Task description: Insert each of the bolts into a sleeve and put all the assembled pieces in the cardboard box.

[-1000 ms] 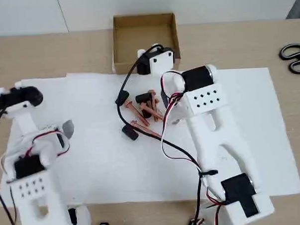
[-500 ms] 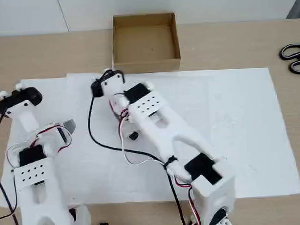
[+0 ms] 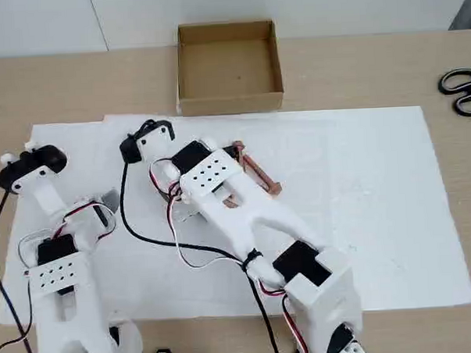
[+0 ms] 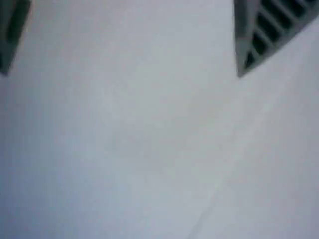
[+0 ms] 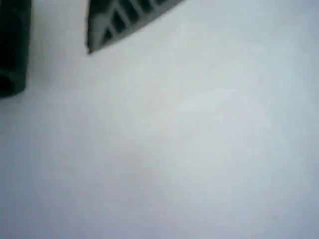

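Note:
The cardboard box point(image 3: 229, 67) stands open at the table's far edge, beyond the white paper. Copper bolts point(image 3: 255, 172) and one black sleeve point(image 3: 230, 152) poke out from beside the right arm, which lies slantwise over the pile with its wrist point(image 3: 148, 137) left of the paper's centre, near its far edge. In the right wrist view, my right gripper point(image 5: 57, 47) hovers close over bare paper; its ribbed finger point(image 5: 124, 22) stands apart from a black cylinder point(image 5: 12, 50), probably a sleeve. My left gripper point(image 4: 124, 55) is open over bare paper at the left point(image 3: 104, 204), nothing between its fingers.
Black scissors point(image 3: 462, 91) lie at the table's far right. The white paper sheet point(image 3: 377, 194) covers the middle of the table. A black cable point(image 3: 136, 228) loops from the right arm across the paper between the two arms.
The right arm swung from the box's front edge leftward across the paper and now covers most of the bolts and sleeves. The left arm shifted only slightly.

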`<control>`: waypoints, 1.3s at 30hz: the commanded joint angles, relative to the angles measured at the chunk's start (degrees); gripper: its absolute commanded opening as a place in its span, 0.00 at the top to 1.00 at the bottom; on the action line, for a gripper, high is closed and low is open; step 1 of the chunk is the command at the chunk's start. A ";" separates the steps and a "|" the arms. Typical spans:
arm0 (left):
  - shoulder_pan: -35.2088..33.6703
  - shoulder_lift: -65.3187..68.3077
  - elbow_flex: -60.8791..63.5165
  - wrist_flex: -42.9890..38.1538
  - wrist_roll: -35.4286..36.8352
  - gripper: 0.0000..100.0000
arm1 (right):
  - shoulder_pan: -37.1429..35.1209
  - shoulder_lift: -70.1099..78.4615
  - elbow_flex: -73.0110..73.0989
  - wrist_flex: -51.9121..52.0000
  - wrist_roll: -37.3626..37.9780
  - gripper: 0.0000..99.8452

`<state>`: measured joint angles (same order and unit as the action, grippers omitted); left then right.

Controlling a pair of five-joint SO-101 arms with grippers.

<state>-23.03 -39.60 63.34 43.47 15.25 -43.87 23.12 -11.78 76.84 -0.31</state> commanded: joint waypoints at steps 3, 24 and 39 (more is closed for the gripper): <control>-0.18 -1.76 -0.13 -1.14 0.35 0.72 | -0.04 0.04 -2.55 1.19 -0.97 0.80; -0.09 -1.85 1.10 -3.08 0.35 0.72 | -0.04 5.14 -2.81 -0.92 -2.11 0.80; -0.09 -1.85 1.10 -3.08 0.35 0.72 | 0.13 7.78 -2.55 -0.66 -0.09 0.92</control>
<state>-23.03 -39.60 64.66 41.71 15.43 -43.60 29.80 -12.84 76.66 -1.01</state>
